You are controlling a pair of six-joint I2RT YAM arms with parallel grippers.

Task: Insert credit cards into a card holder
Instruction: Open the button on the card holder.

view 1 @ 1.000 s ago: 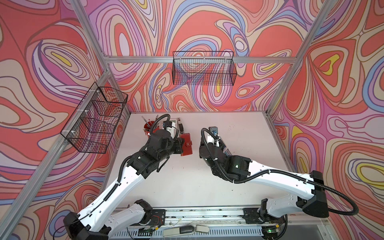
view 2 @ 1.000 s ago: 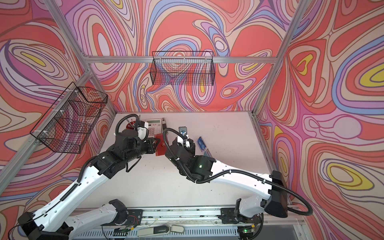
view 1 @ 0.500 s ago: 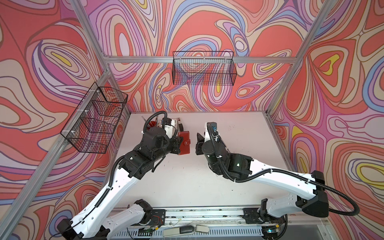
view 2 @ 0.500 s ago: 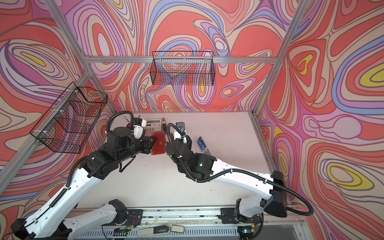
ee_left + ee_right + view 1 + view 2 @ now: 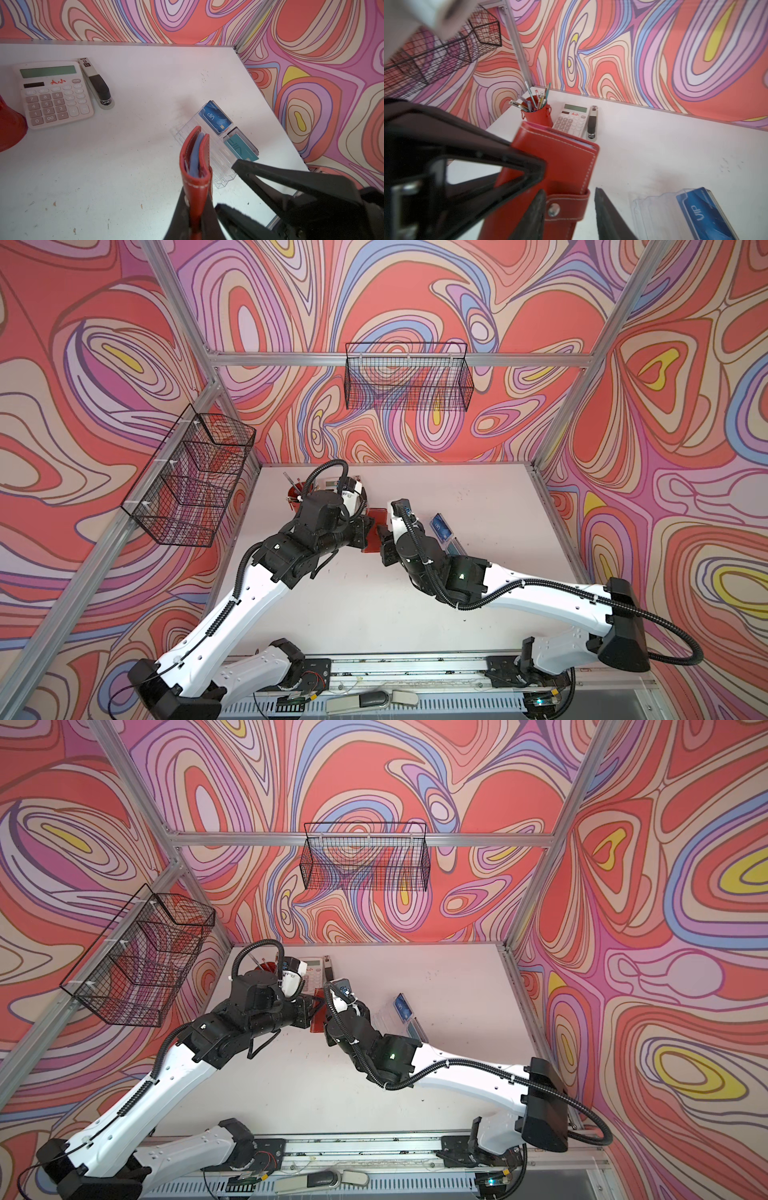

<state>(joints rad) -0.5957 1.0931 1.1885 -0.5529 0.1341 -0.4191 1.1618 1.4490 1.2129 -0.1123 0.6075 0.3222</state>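
Left claw [image 5: 196,209] is pinched on the spine side of the card holder [image 5: 195,164], which is held above the tabletop [image 5: 124,166], long axis running across that claw. Right claw [image 5: 570,195] is spread astride the snap tab [image 5: 566,207]. Credit cards [image 5: 215,116] are kept in the clear stand [image 5: 220,166]. Against 1 second ago, the right claw is brought closer in.

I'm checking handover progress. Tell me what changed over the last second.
The right end effector swung in toward the card holder; its open jaws now flank the snap tab without clamping it. The left end effector kept its grip on the card holder, which hardly shifted. The credit cards stayed in the clear stand, and the calculator did not move.
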